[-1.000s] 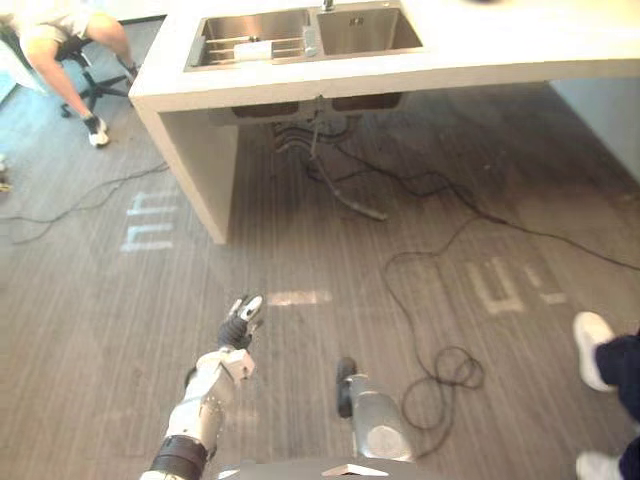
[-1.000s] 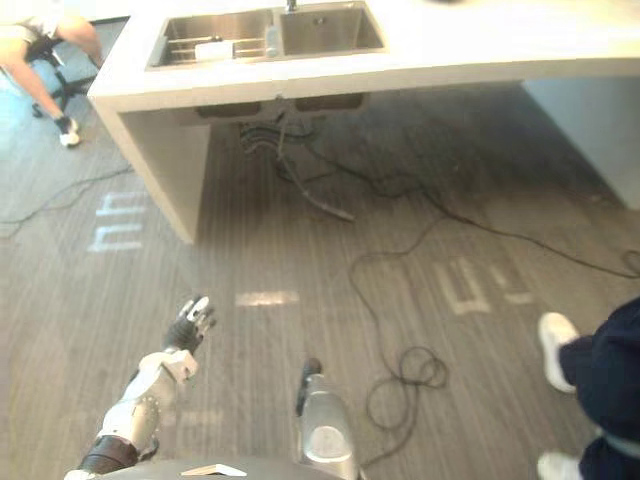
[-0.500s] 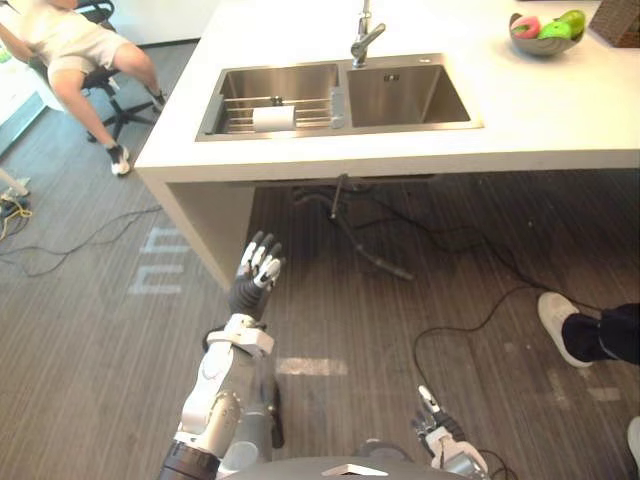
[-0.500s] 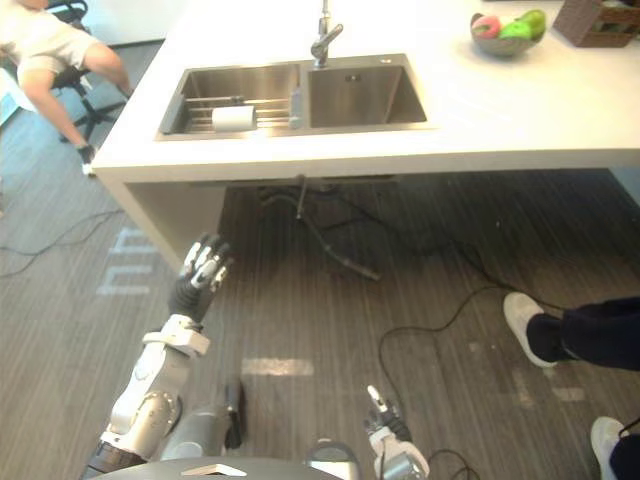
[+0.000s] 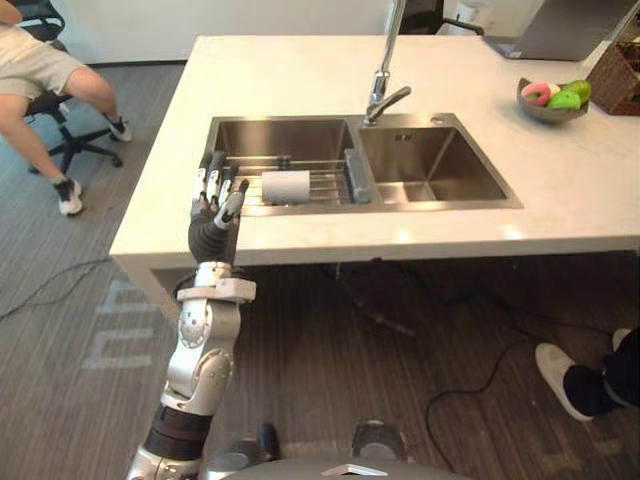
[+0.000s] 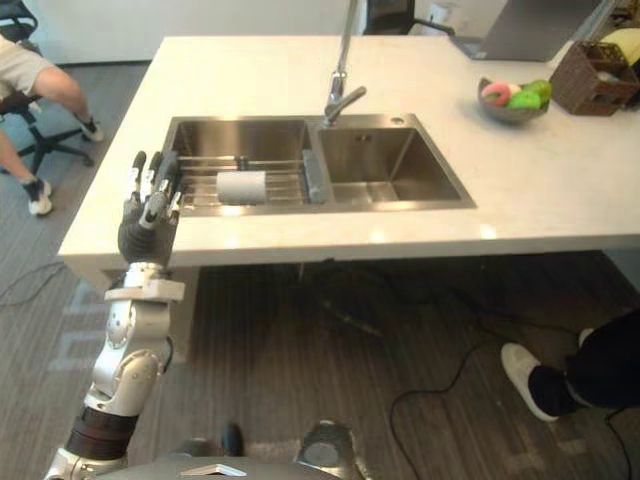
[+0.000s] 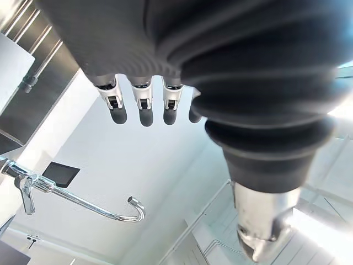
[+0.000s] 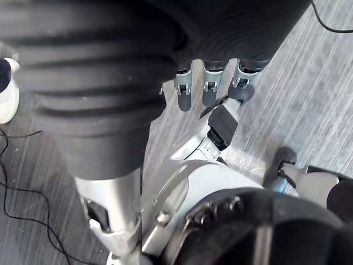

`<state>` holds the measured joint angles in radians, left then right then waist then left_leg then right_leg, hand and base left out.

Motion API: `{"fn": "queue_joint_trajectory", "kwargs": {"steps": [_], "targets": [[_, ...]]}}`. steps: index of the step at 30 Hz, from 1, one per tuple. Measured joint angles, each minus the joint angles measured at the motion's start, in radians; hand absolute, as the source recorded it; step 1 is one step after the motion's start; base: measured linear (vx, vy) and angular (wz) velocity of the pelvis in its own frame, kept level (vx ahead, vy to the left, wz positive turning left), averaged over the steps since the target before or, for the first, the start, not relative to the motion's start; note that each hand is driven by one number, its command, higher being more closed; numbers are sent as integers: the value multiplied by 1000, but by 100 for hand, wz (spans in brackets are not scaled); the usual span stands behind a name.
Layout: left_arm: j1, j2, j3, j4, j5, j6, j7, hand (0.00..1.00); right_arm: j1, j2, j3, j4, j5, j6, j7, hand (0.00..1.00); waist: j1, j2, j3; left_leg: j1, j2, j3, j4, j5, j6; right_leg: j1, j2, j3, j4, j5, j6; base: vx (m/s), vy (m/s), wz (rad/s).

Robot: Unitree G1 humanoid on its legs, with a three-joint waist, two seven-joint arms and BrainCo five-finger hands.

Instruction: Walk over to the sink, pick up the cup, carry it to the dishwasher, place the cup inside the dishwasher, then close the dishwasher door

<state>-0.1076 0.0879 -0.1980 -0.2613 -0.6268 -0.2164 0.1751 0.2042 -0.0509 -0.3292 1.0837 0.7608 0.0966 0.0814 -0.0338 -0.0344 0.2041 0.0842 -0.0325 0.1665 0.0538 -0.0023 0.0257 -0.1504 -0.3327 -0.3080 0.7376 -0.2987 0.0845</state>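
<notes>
Both of my hands are open. My left hand (image 5: 212, 212) is raised, fingers straight, in front of the counter (image 5: 290, 70) edge near the sink (image 5: 300, 135). My right hand (image 8: 205, 88) hangs over the floor (image 8: 309, 66), fingers relaxed. The cup (image 5: 286, 186) lies on its side on the wire rack (image 5: 325, 192) in the left basin.

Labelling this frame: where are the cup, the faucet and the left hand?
cup (image 5: 287, 186), left eye view, its side.
faucet (image 5: 380, 90), left eye view, its upright stem.
left hand (image 5: 213, 210), left eye view, base of its fingers.
</notes>
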Motion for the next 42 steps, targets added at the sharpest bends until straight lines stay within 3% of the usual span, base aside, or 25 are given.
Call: {"fn": "queue_joint_trajectory", "kwargs": {"steps": [2,3,4,5,6,7,10,14,20,21,27,31,34,36,39,40,42], "targets": [[-1,10,0,4,0,-4,0,0,-4,3,-8,1,-4,-5,2,0,-3,4,1,5,27,-15,26,-28,-25,-14,39,54,-179,26,6,167,-173,23],[-4,16,0,16,0,-10,-1,0,4,5,-7,2,-15,-5,3,0,-8,2,-2,-10,43,-40,65,-67,-53,-1,62,118,-327,90,13,140,-290,52],[-6,21,3,28,0,-12,-3,0,27,11,-6,5,-21,-5,5,0,-6,-24,-17,-11,38,-64,98,-101,-68,17,54,134,-382,179,44,150,-322,55],[-3,21,4,33,0,-12,-4,0,38,12,-5,6,-22,-5,6,0,-3,-27,-23,-5,42,-71,104,-108,-80,24,60,132,-382,219,46,190,-377,43],[17,-7,5,38,-1,-11,-6,0,52,0,8,5,-22,-5,6,0,2,1,-38,7,84,-80,102,-113,-107,41,95,108,-399,219,31,331,-439,7],[24,-31,11,35,-1,-11,-10,0,54,-26,12,-2,-23,-8,12,0,18,54,-67,7,145,-71,93,-109,-131,56,152,79,-453,231,10,333,-407,-8],[18,-38,49,31,-1,-11,-15,0,30,-40,10,-4,-56,-17,43,0,17,79,-83,42,204,-50,28,-89,-161,78,225,70,-507,253,-22,235,-225,-22],[9,-34,53,41,-34,-1,1,0,16,-36,1,0,-59,-24,49,0,3,80,-91,60,242,-55,-9,-76,-166,145,277,36,-617,285,-38,170,-116,10],[14,5,83,41,-35,-2,109,0,17,-36,43,-6,-59,-46,37,0,-5,81,-91,61,208,-53,-37,-73,-160,236,279,21,-820,391,-16,64,21,6],[92,31,121,48,-40,-39,149,0,15,-119,251,-95,-2,-44,39,0,-54,142,-72,39,201,-85,-40,-59,-147,235,268,-20,-828,412,-22,0,0,0],[92,31,119,48,-39,-39,149,0,17,-119,256,-103,-2,-44,40,0,-58,137,-68,38,200,-84,-39,-60,-149,233,268,-20,-828,412,-22,0,0,0],[90,29,100,90,-36,-40,123,0,29,-124,279,-155,4,-20,44,0,-58,125,-60,1,201,-86,-36,-63,-146,212,268,-25,-827,400,-21,-6,0,2],[91,24,58,160,-37,-40,32,0,22,-127,285,-171,40,37,44,0,-51,114,-54,-23,202,-89,-31,-79,-134,197,271,-35,-826,391,-24,13,-2,9],[91,17,23,218,-21,-39,-50,0,15,-131,277,-185,62,88,38,0,-45,109,-56,-54,205,-93,7,-95,-101,190,272,-42,-819,382,-24,82,6,11],[90,21,-1,253,-15,-24,-133,0,19,-137,250,-191,115,130,-7,0,-49,112,-58,-58,205,-91,48,-81,-123,206,263,-66,-795,360,-15,149,30,33],[90,23,0,253,-15,-24,-141,0,19,-136,239,-190,119,133,-10,0,-44,111,-58,-53,203,-82,52,-78,-124,206,257,-71,-771,345,-14,158,51,38],[88,50,4,246,-13,-26,-157,0,13,-133,212,-171,114,147,-25,0,-21,100,-58,-48,185,-43,116,-73,-118,193,208,-76,-640,252,0,120,62,22]]}}
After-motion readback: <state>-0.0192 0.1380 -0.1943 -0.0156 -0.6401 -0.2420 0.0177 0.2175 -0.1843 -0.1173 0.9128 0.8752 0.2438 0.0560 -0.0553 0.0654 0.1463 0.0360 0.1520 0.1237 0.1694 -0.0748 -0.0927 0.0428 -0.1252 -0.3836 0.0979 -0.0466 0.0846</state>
